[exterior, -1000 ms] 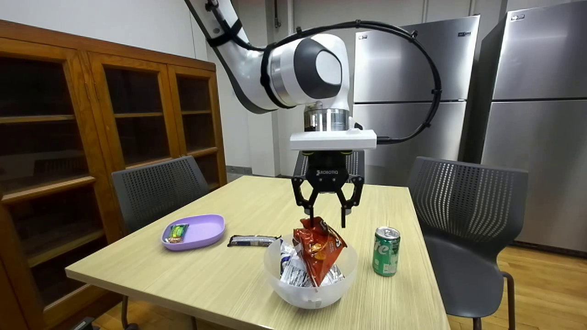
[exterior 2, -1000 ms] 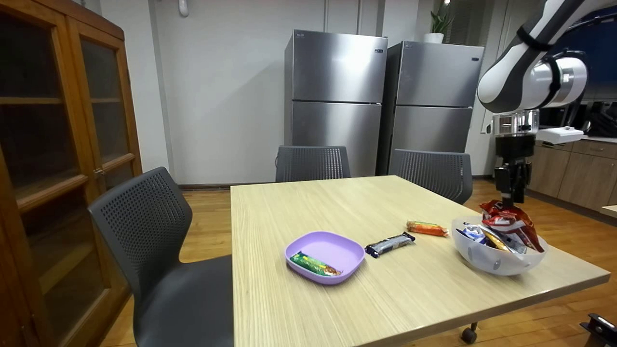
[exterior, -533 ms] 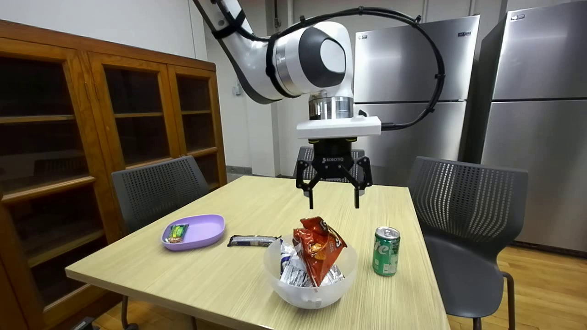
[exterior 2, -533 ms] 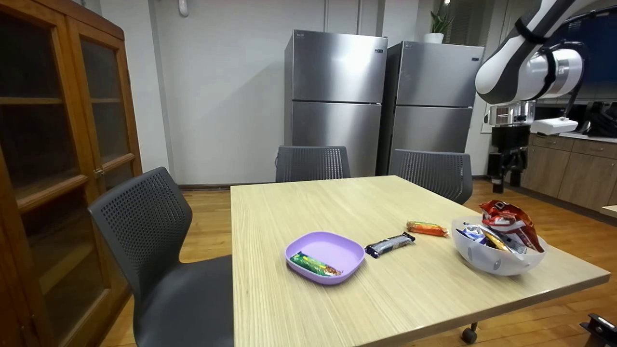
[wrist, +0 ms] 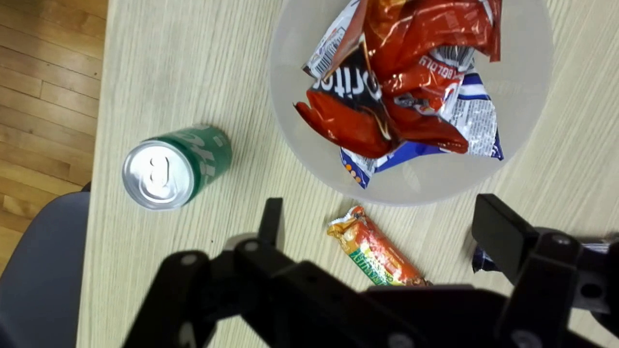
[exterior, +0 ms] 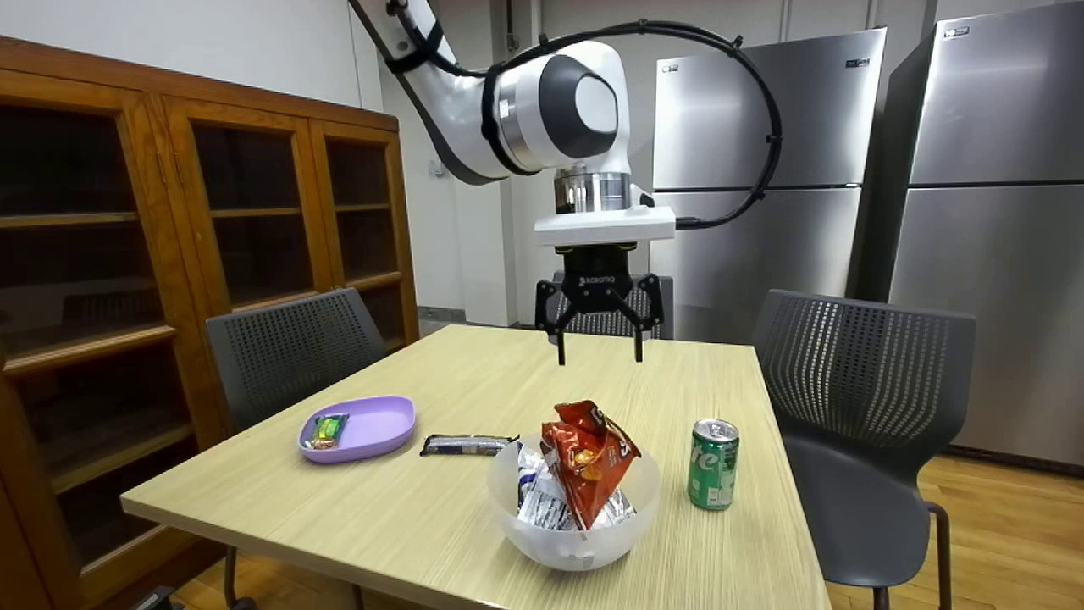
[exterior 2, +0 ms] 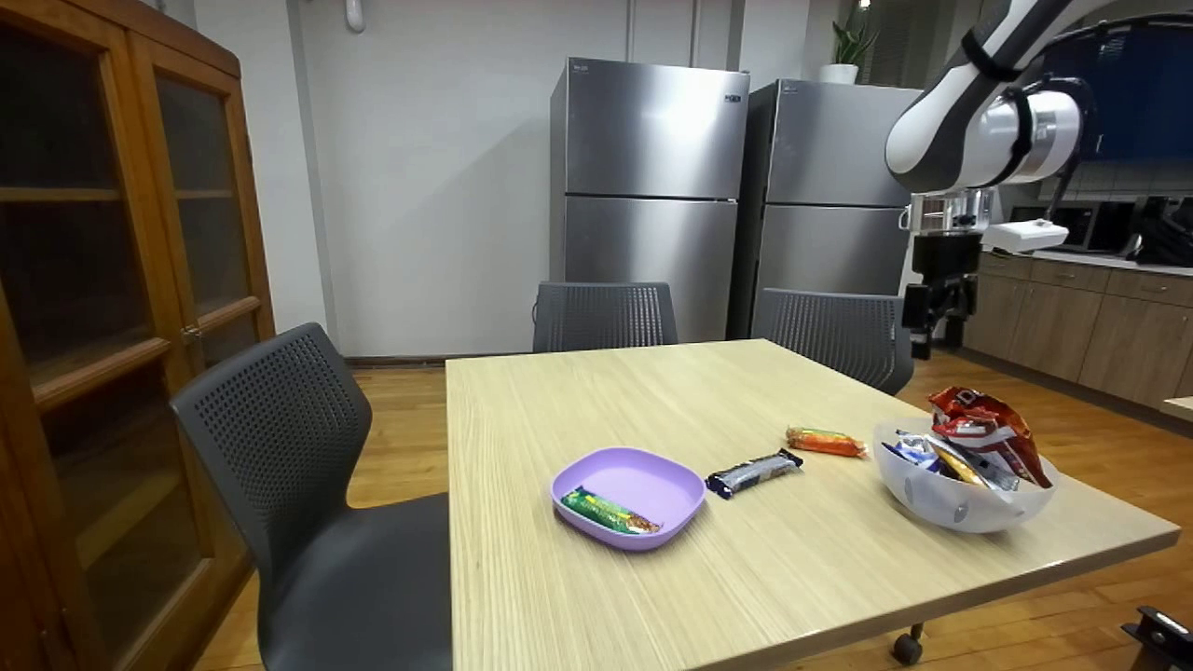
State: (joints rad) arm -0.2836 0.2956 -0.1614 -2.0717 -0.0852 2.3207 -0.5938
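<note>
While three gray chairs [exterior: 864, 364] stood around the bench [exterior: 491, 381] in an exterior view, the jaws hung spread, higher than one red chip bag [exterior: 587, 462] and apart from it. That bag leaned in one frosted bowl [exterior: 610, 546] over packets [exterior: 546, 504] too overlapped to count; one green can [exterior: 713, 464] stood near the bowl, and one purple plate [exterior: 377, 422] bore one green-wrapped bar [exterior: 328, 430]. In an exterior view, two more bars lay on the bench: one orange-wrapped bar [exterior 2: 825, 442] just beside the bowl, one dark-wrapped bar [exterior 2: 753, 472] just beside the plate; two refrigerators [exterior 2: 652, 252] and one potted plant [exterior 2: 841, 73] showed behind. In the wrist view the jaws stood wide apart, with the orange-wrapped bar showing through the gap between them and the red chip bag inside the bowl.
</note>
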